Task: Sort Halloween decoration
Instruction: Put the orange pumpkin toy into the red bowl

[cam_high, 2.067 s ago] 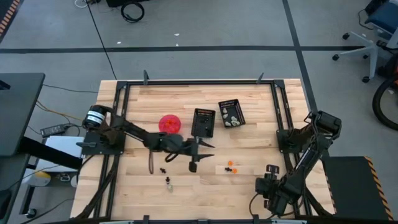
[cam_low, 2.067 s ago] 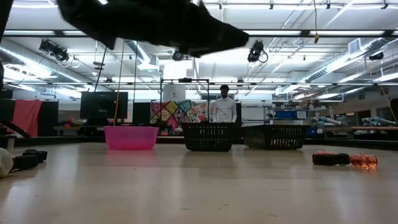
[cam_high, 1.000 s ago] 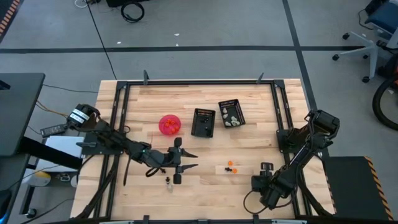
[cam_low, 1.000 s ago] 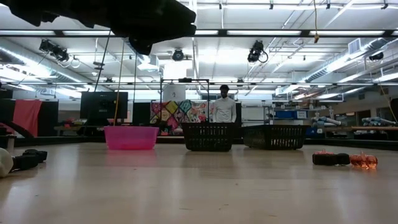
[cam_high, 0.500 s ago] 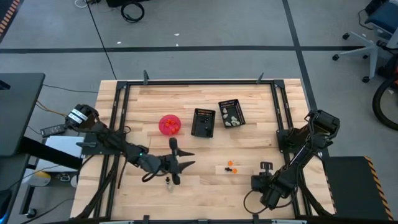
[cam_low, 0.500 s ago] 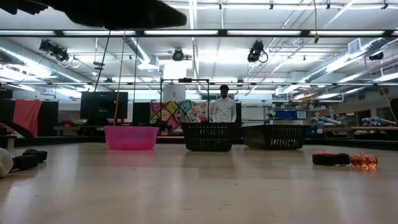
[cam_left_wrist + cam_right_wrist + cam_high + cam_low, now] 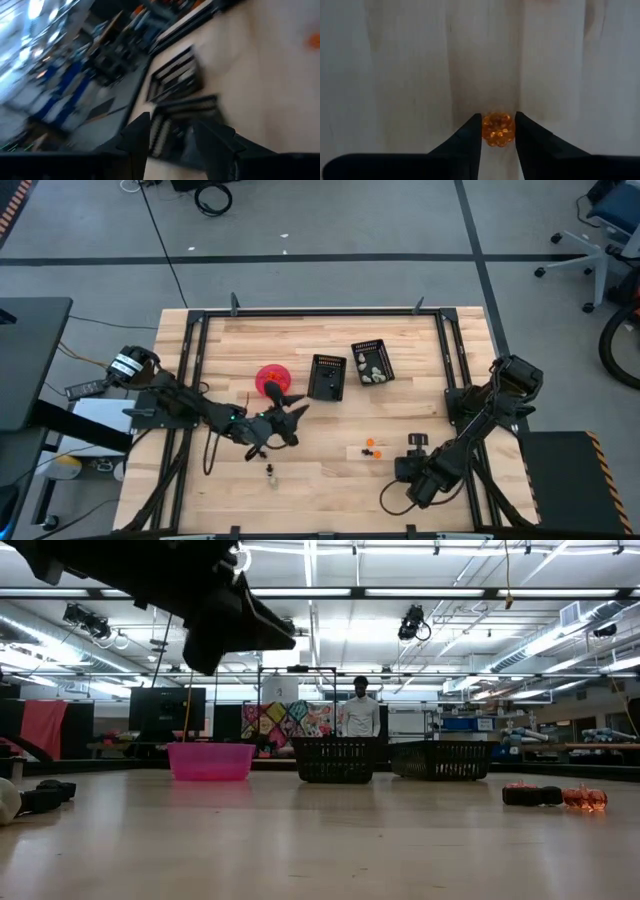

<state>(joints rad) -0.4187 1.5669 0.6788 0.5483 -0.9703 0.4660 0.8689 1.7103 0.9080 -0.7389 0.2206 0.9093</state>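
the right pincer (image 7: 497, 131) is down near the counter's (image 7: 330, 480) near edge on the right side, and its wrist view shows the two fingers clamped on a little orange glittery trinket (image 7: 497, 130) that sits right between the tips, just above the wood. in the high view that pincer (image 7: 416, 442) is well off to the right of two more orange trinkets (image 7: 371, 447) lying on the counter, with a small black trinket (image 7: 531, 796) touching them in the low view. the left pincer (image 7: 290, 405) hangs above the counter just beside the pink bowl (image 7: 270, 379), fingers apart with nothing between them, and its wrist view is a blur pointing at the two black slotted baskets. the near black basket (image 7: 327, 376) is just past the left pincer and looks to hold dark bits, while the far black basket (image 7: 372, 362) next to it holds pale white-grey trinkets (image 7: 373, 373). the bowl has orange pieces in it. behind the left pincer, toward the near edge, a tiny black trinket (image 7: 262, 452) and a pale one (image 7: 270, 473) lie loose on the wood, well apart from the baskets. in the low view a person (image 7: 360, 712) stands in the room beyond the counter.
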